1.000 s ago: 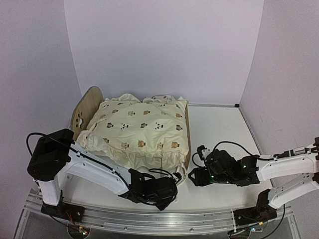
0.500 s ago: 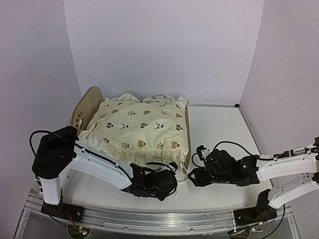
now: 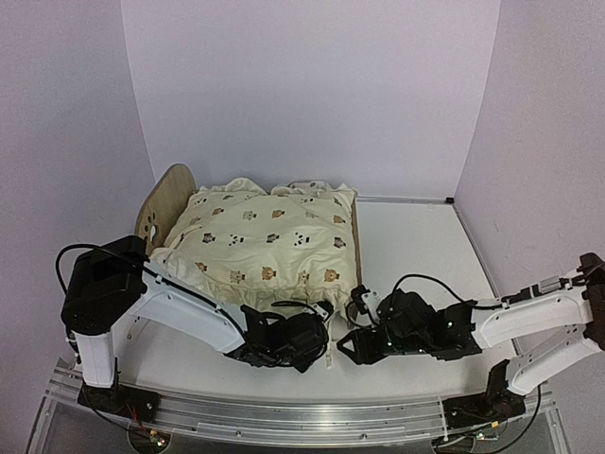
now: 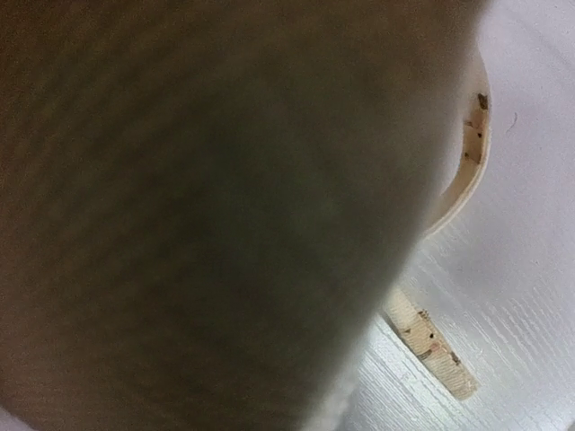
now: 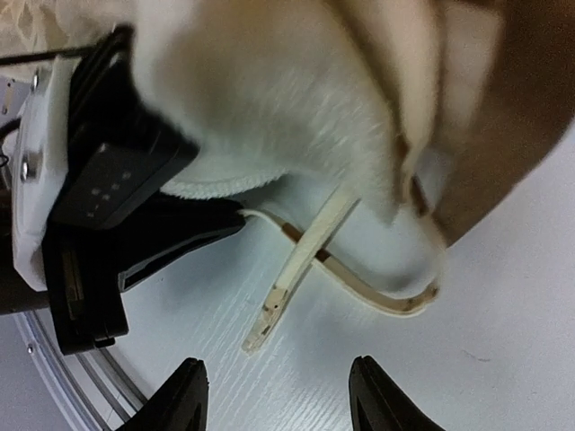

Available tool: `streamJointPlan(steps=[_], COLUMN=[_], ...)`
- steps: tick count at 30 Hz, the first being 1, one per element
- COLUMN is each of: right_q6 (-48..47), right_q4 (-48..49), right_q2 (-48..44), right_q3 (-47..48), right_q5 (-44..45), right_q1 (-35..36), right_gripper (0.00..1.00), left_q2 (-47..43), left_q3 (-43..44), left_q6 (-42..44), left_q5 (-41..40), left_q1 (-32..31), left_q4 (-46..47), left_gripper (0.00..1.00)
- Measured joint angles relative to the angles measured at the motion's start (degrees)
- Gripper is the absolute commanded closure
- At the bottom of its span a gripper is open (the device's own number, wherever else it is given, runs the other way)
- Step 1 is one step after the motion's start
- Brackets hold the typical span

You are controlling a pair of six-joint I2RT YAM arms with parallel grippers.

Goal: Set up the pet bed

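**Cushion on the frame, work at the footboard corner**

A white desk (image 3: 416, 246) sits between pale lilac walls (image 3: 312, 85), and the pet bed (image 3: 163, 210) stands on its left half. Its arched headboard is at the far left. The cream animal-print cushion (image 3: 269, 241) lies across the bed and covers its base, with the ruffled edge spilling over the bed's near side.

Both arms meet at the bed's near corner, at the footboard end. The left pincer (image 3: 319, 342) has its fingers brought fully together, right under the overhanging ruffle. Its own camera is smothered by blurred fabric, so we cannot tell whether it pinches the cloth, a tie, or nothing. The right pincer (image 5: 278, 377) hovers just beside it, a little further from the bed, with its fingers apart and nothing between them. A cream tie ribbon (image 5: 310, 242) trails from that cushion corner and loops loosely on the desk.

We judge the cushion to be placed, and the step in hand to be settling or fastening this last corner.

Next, we think the right pincer needs to drop low over the loose tie and close on it, while the left steadies the corner. Any pull should run toward the bed so the cushion is not dragged off the frame.
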Motion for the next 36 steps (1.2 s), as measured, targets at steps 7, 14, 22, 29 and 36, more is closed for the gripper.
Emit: streamJointPlan(steps=[7, 14, 22, 29, 36], right_q6=[0.0, 0.7, 1.9, 4.6, 6.0], right_q4=[0.9, -1.7, -2.6, 1.9, 5.9], right_q2=[11.0, 19.1, 22.6, 18.9, 15.7], right_q3=[4.7, 11.9, 13.6, 5.7, 1.2], right_q5=[5.4, 16.9, 25.9, 29.4, 29.4], right_q1=[7.7, 11.9, 15.5, 17.7, 17.6], right_gripper=[0.46, 0.49, 0.52, 0.48, 0.47], left_q2=[-0.5, -1.4, -1.9, -5.8, -9.5], left_q3=[-1.3, -3.0, -3.7, -8.3, -12.4], left_q6=[-0.1, -0.6, -0.8, -3.4, -7.5], left_q5=[1.5, 2.0, 2.8, 6.4, 10.2], left_q1=[0.0, 0.4, 0.5, 1.2, 2.6], left_q4=[1.3, 2.4, 3.2, 6.9, 11.6], left_gripper=[1.00, 1.00, 1.00, 1.00, 1.00])
